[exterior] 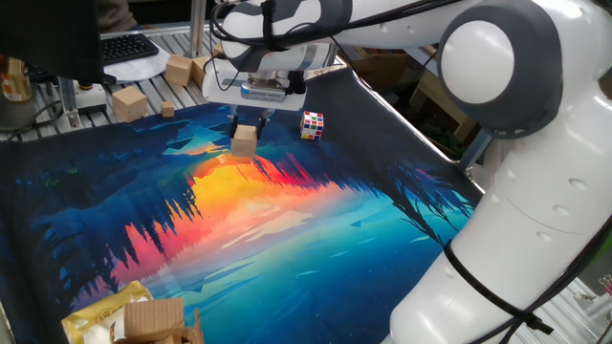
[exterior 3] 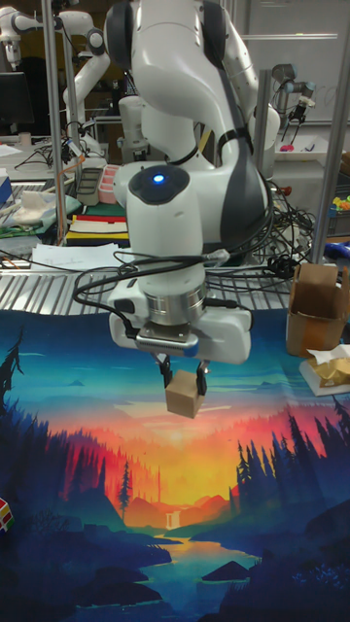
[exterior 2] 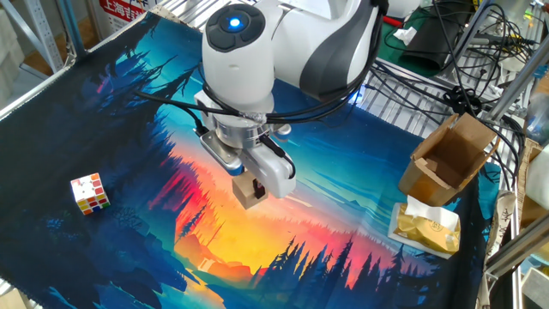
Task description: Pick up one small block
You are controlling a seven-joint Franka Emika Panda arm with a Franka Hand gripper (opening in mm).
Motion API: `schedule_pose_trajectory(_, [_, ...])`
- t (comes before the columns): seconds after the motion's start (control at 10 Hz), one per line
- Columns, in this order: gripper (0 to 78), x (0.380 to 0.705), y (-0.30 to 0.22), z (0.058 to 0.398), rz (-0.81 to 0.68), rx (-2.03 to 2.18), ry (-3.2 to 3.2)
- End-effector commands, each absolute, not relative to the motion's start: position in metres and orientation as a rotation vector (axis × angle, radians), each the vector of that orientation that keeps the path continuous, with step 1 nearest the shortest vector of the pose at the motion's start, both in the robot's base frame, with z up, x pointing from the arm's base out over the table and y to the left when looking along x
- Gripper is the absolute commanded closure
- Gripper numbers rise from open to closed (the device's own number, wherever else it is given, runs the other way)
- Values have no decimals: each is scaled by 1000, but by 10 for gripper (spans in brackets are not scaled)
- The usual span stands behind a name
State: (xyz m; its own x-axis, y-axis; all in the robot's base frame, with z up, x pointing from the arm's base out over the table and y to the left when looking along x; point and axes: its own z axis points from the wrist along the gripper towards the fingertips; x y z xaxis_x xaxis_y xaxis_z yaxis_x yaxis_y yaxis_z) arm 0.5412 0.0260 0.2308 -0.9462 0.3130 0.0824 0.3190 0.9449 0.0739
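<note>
The small block point(exterior: 245, 139) point(exterior 2: 247, 190) point(exterior 3: 183, 397) is a plain light-tan wooden cube. It hangs clear of the colourful mat point(exterior: 287, 229), pinched between the two fingers of my gripper point(exterior: 248, 127) point(exterior 2: 250, 184) point(exterior 3: 183, 377), which is shut on it. The gripper points straight down over the mat's orange middle area. In the tall fixed view the block sits slightly tilted between the dark fingers point(exterior 3: 165, 370).
A multicoloured puzzle cube point(exterior: 313, 124) point(exterior 2: 90, 193) lies on the mat. Larger tan wooden blocks point(exterior: 128, 102) and a keyboard point(exterior: 129, 46) sit beyond the mat's far edge. An open cardboard box point(exterior 2: 450, 159) and a yellow packet point(exterior 2: 426, 227) stand at one end.
</note>
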Motion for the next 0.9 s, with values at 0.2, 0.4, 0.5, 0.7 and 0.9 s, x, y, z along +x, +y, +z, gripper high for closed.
schedule_pose_trajectory(0.2, [764,542,27,233,-134,-499,-3032])
schedule_pose_trajectory(0.4, [764,542,27,233,-131,-501,-3032])
schedule_pose_trajectory(0.5, [764,542,27,233,-127,-499,-3033])
schedule_pose_trajectory(0.7, [764,542,27,233,-124,-491,-3036])
schedule_pose_trajectory(0.9, [764,542,27,233,-118,-490,-3038])
